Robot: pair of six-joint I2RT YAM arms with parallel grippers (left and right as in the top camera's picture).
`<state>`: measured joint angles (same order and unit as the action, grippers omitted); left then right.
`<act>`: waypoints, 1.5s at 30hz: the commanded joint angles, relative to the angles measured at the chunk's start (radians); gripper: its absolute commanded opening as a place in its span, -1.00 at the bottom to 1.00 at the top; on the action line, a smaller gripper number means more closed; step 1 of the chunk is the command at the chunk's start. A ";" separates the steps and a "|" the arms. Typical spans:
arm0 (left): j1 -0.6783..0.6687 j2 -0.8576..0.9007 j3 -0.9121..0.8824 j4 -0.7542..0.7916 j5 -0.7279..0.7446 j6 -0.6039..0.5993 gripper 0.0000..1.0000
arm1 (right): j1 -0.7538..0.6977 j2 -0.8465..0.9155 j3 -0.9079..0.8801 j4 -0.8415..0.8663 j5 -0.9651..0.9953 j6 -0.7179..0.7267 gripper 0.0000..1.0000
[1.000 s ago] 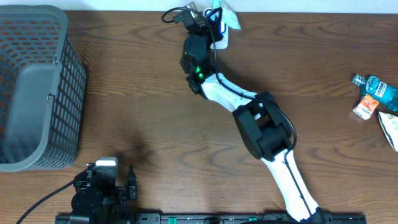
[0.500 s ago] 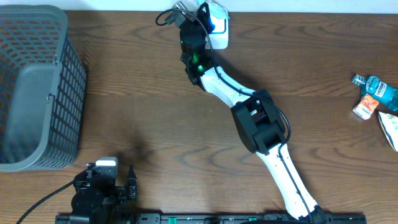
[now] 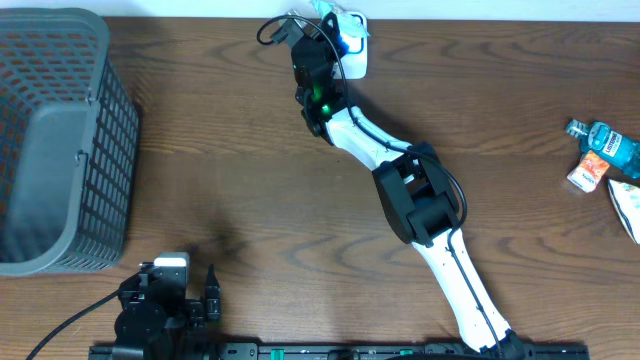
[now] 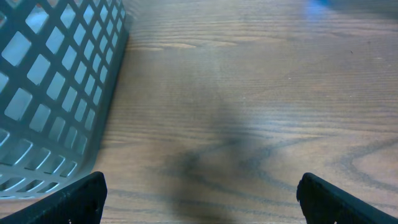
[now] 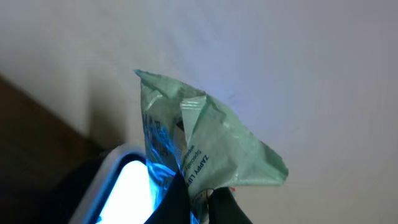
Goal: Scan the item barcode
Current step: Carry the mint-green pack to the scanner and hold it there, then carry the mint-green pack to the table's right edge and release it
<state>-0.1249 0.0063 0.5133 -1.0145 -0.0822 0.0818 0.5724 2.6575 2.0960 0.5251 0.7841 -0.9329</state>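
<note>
dark wooden table (image 3: 200, 150) is filling the overhead view, with a pale wall (image 5: 280, 50) showing behind its far edge; the grey mesh basket (image 3: 60, 140) is sitting at the left end; the right arm (image 3: 425, 205) is stretching diagonally from the near edge right up to the far edge; the left arm (image 3: 150, 305) is sitting folded at the near left corner; its left gripper (image 4: 202, 202) is hanging over bare wood just beside the basket wall, fingers spread wide, nothing between them; at the far edge the white scanner (image 3: 354, 55) is glowing blue; the right gripper (image 5: 199, 196) is pinching fully closed on the bottom of the green packet (image 5: 211, 143), holding it upright and crumpled right beside the scanner's lit window, blue light spilling onto its near side; whether the two are touching, i cannot tell; well apart at the right end, a blue bottle (image 3: 610, 140) is lying just beside a small orange box (image 3: 588, 172), a white pouch (image 3: 628, 212) poking in at the edge.
</note>
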 commanded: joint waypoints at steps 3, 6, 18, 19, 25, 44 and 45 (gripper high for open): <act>0.002 0.000 0.000 -0.002 -0.008 -0.001 0.96 | -0.041 -0.059 0.023 -0.037 0.222 -0.064 -0.98; 0.002 -0.001 0.000 -0.001 -0.008 -0.001 0.95 | -0.088 -0.113 0.023 -0.169 0.386 -0.018 -0.98; 0.002 -0.001 0.000 -0.001 -0.008 -0.001 0.96 | -0.420 -0.232 0.014 -1.440 0.198 0.879 -0.97; 0.002 -0.001 0.000 -0.001 -0.008 -0.001 0.96 | -0.458 -0.232 0.002 -1.486 0.164 0.956 -0.97; 0.002 0.000 0.000 -0.001 -0.008 -0.001 0.96 | -0.600 -0.233 -0.008 -1.627 0.123 1.142 -0.97; 0.002 -0.001 0.000 -0.001 -0.008 -0.001 0.96 | -0.631 -0.327 -0.010 -1.633 -0.600 1.795 0.99; 0.002 0.000 0.000 -0.001 -0.008 -0.001 0.96 | -0.630 -0.306 -0.010 -1.642 -0.600 1.855 0.99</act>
<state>-0.1249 0.0067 0.5133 -1.0145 -0.0822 0.0818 -0.0563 2.2635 2.0964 -1.0973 0.2417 0.6395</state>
